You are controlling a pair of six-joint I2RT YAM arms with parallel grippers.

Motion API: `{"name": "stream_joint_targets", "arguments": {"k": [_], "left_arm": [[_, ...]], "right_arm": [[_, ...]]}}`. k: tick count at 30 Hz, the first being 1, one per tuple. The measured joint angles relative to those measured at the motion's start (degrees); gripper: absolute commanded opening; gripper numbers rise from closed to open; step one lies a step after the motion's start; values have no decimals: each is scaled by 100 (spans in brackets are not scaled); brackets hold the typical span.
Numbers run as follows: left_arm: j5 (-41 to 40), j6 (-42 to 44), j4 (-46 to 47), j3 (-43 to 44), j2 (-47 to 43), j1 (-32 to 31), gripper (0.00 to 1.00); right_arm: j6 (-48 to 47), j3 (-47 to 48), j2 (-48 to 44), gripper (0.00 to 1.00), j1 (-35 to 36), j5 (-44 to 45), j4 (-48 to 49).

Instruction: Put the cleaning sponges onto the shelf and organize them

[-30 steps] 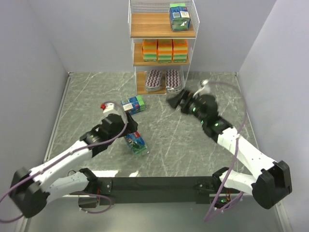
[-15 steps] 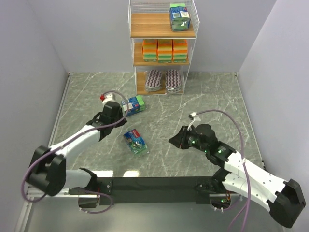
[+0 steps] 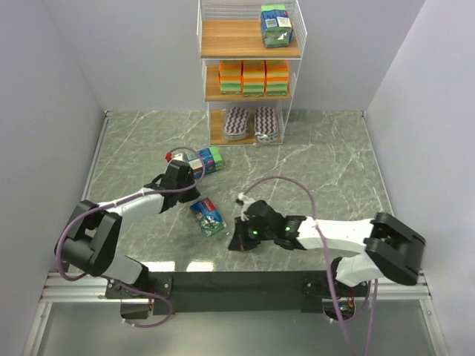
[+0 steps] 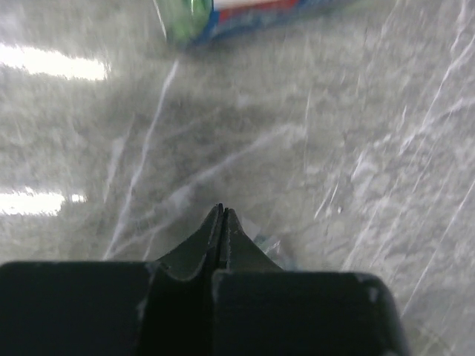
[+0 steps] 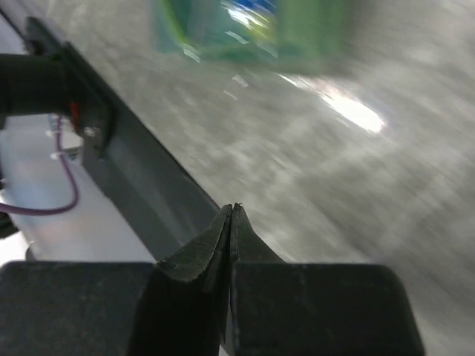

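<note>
Hovering low over the surface [image 3: 319, 163], both tools clenched and empty: left tool [image 4: 223, 211] just beside the far pack [image 3: 205, 160], right tool [image 5: 231, 208] just right of the near pack [image 3: 208, 217]. Probably approaching for a pick; next needing opening, grasping, carrying to the far shelf [image 3: 230, 33].

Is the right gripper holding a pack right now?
No, the right gripper is shut, its fingers touching with nothing between them.

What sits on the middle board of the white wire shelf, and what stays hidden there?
Three stacks of orange sponges with yellow and green layers stand side by side on the middle board of the shelf. Anything behind them is covered by this front row.
</note>
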Motion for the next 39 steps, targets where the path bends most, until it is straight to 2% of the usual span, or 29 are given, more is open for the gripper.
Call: {"name": "stream_joint_targets", "arguments": {"k": [8, 15, 18, 24, 27, 29, 30, 32, 33, 35, 36, 39], "left_arm": [[529, -72, 232, -599, -350, 2, 1], [883, -297, 496, -925, -717, 46, 1], [901, -334, 623, -949, -822, 63, 1], [1040, -459, 776, -1189, -1071, 79, 1], [1287, -553, 780, -1366, -1097, -4, 1], [1388, -612, 772, -1401, -1095, -28, 1], [1405, -616, 772, -1401, -1095, -33, 1], [1434, -640, 776, -1401, -1095, -35, 1], [1443, -643, 776, -1401, -1095, -35, 1], [1445, -647, 767, -1397, -1095, -35, 1], [1445, -647, 769, -1392, -1093, -35, 1], [1445, -647, 763, -1368, -1075, -35, 1]], "right_arm": [[39, 953, 1069, 0, 94, 63, 323], [15, 1532, 1504, 0, 22, 407, -210], [-59, 1572, 1488, 0, -243, 452, -393], [-520, 1574, 1097, 0, -1233, 861, -901], [-774, 1637, 911, 16, -1589, 1209, -920], [-940, 1644, 758, 23, -1615, 1322, -929], [-997, 1644, 673, 35, -1600, 1342, -951], [-1084, 1644, 503, 53, -1587, 1419, -990], [-1134, 1644, 442, 71, -1585, 1425, -997], [-1204, 1672, 376, 91, -1589, 1464, -1043], [-1248, 1700, 380, 95, -1598, 1478, -1080], [-1342, 1733, 435, 96, -1604, 1416, -1152]]}}
